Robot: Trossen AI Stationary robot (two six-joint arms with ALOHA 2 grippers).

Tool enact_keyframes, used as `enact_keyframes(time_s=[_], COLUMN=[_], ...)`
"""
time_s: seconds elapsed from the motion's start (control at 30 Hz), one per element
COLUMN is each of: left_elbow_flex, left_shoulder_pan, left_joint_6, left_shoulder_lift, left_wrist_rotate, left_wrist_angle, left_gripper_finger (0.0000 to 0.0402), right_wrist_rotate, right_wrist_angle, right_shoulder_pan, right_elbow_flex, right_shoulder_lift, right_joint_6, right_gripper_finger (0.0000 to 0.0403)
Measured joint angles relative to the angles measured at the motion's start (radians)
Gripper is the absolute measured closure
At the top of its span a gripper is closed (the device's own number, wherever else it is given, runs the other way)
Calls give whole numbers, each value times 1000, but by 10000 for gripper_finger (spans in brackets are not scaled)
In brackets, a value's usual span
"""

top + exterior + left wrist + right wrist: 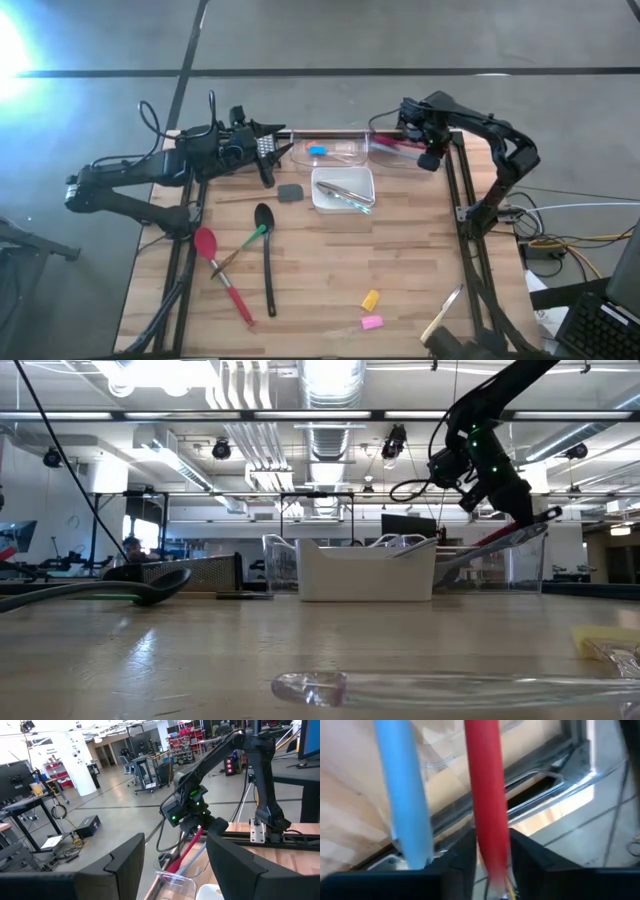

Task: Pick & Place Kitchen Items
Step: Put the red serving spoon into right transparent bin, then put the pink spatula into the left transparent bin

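Right claw (pixel 490 855), over the far-right clear bin (pixel 395 150), narrowly straddles a red handle (pixel 487 795): stiff, light, likely slippery, best gripped mid-shaft.

2 dark jointed arms (pixel 130 185), green lights, black cables

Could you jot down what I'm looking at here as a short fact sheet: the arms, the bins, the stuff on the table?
Right gripper: over the right clear bin at the table's far edge, fingers around a red handle
Left gripper: open, empty, at the far left, waiting
White tray: holds metal tongs
Left clear bin: holds a blue piece
Loose on table: red spatula, black spoon, yellow piece, pink piece
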Motion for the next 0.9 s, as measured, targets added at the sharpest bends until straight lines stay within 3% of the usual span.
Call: enact_keyframes(time_s=[0.13,0.3,0.67,0.9], left_elbow_flex=[0,0,-1,-3], left_shoulder_pan=[0,0,0,0], left_joint_6=[-1,-7,-133,-134], left_shoulder_lift=[0,0,0,0], left_wrist_rotate=[0,0,0,9], left_wrist_angle=[1,1,5,-5], left_gripper_finger=[184,184,184,184], right_wrist_rotate=[-52,-110,-377,-561], right_wrist_angle=[-3,-26,-3,55], right_shoulder_pan=[0,3,32,135], right_elbow_flex=[0,0,13,13], right_shoulder_lift=[-26,-68,-282,-435], right_joint_6=[1,43,127,219], right_gripper_finger=[256,232,253,276])
